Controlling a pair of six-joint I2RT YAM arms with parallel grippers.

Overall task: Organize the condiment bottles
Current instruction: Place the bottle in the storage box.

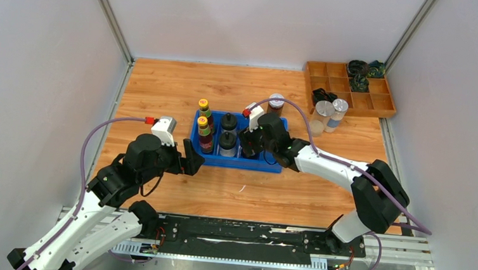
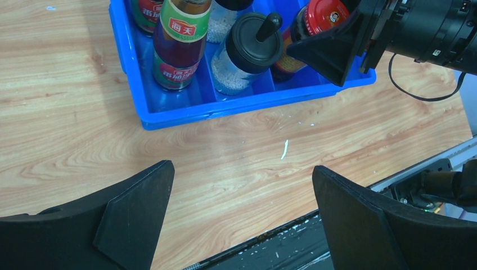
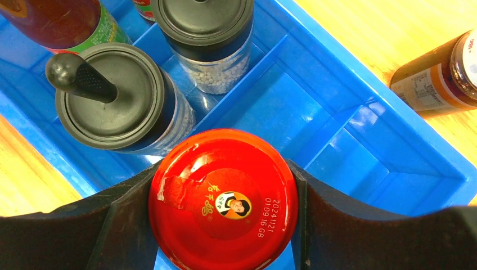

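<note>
A blue tray point(image 1: 266, 163) holds two yellow-capped sauce bottles point(image 1: 203, 109) point(image 1: 205, 134) and two black-lidded shakers point(image 1: 228, 121) point(image 1: 228, 140). My right gripper point(image 3: 224, 188) is shut on the red-lidded jar point(image 3: 225, 208), held in the tray's front compartment right of the shakers; I cannot tell if it rests on the floor. In the left wrist view the jar point(image 2: 325, 12) sits between the right fingers. The white-lidded dark jar point(image 1: 276, 104) stands behind the tray. Two silver-lidded jars point(image 1: 324, 110) point(image 1: 339, 109) stand at right. My left gripper point(image 2: 242, 169) is open and empty, just in front of the tray's left end.
A wooden compartment tray point(image 1: 378, 108) with black and green coiled items sits at the back right corner. Walls enclose the table on three sides. A black rail point(image 1: 242, 237) runs along the near edge.
</note>
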